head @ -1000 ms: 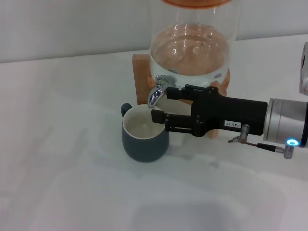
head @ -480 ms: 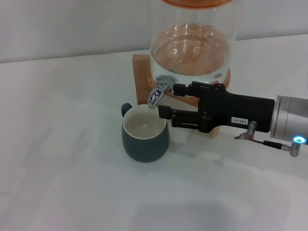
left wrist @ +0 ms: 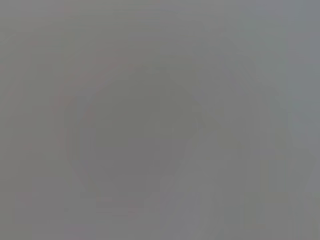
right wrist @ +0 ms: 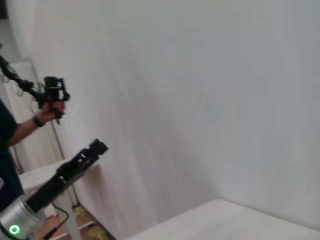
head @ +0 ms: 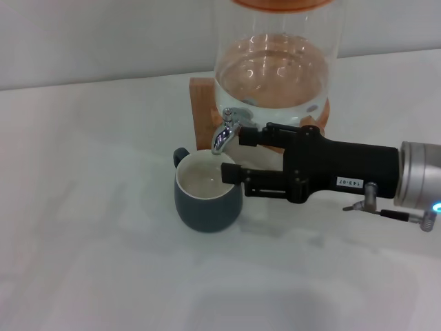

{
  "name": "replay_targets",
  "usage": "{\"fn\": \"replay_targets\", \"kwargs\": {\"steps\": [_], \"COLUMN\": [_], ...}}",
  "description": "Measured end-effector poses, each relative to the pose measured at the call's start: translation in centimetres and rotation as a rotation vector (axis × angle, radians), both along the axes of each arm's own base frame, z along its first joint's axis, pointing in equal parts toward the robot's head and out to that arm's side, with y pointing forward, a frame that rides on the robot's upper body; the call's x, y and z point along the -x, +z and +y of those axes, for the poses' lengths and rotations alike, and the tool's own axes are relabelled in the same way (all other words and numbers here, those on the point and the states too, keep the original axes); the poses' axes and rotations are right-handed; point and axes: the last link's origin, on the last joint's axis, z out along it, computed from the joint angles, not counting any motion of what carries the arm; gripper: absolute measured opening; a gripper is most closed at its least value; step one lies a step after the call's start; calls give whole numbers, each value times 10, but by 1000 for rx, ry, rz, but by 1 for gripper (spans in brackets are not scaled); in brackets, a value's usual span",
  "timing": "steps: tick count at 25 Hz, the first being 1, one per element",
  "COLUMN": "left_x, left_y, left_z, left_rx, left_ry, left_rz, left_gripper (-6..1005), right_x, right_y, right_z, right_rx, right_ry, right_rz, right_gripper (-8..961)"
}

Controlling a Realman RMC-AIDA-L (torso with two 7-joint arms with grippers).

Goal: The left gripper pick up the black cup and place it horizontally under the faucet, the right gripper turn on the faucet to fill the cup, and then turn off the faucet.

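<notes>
The dark blue-grey cup (head: 207, 205) stands upright on the white table, its cream-white inside showing, right below the spout of the chrome faucet (head: 224, 134). The faucet sits on the clear glass dispenser (head: 275, 62) with a wooden stand (head: 201, 103). My right gripper (head: 237, 154) is open, reaching in from the right. Its upper finger is beside the faucet's lever and its lower finger is over the cup's right rim. My left gripper (right wrist: 95, 148) shows only in the right wrist view, raised far off on its silver arm. The left wrist view is plain grey.
The white table (head: 83, 227) spreads left of and in front of the cup. A white wall runs behind the dispenser. In the right wrist view a person (right wrist: 10, 145) stands far off holding a hand-held device.
My right gripper first drew back to the right, then rose a little, still open by the faucet. The cup has not moved.
</notes>
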Motion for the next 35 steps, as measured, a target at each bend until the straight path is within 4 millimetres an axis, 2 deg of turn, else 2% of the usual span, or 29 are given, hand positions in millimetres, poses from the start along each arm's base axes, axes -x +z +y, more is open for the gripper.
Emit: {"fn": "replay_targets", "kwargs": {"steps": [5, 15, 21, 26, 30, 35], "left_x": [0, 0, -2, -5, -7, -6], "left_y": [0, 1, -1, -8, -12, -13], "left_z": [0, 1, 4, 8, 11, 11], "left_rx": [2, 4, 14, 106, 189, 250], "left_ry": [-1, -3, -10, -30, -45, -46], "left_rz": [-4, -5, -2, 1, 31, 3], "left_gripper": [762, 762, 762, 762, 762, 762], "right_x": [-7, -55, -98, -117, -135, -167], "right_y": [17, 78, 127, 158, 170, 182], "right_z": [-2, -15, -19, -18, -15, -11], "right_rx": [-14, -129, -314, -484, -583, -687], "right_ry": [3, -92, -213, -224, -276, -445], "right_rz": [31, 96, 73, 4, -82, -108], "right_gripper": [781, 781, 781, 781, 781, 781]}}
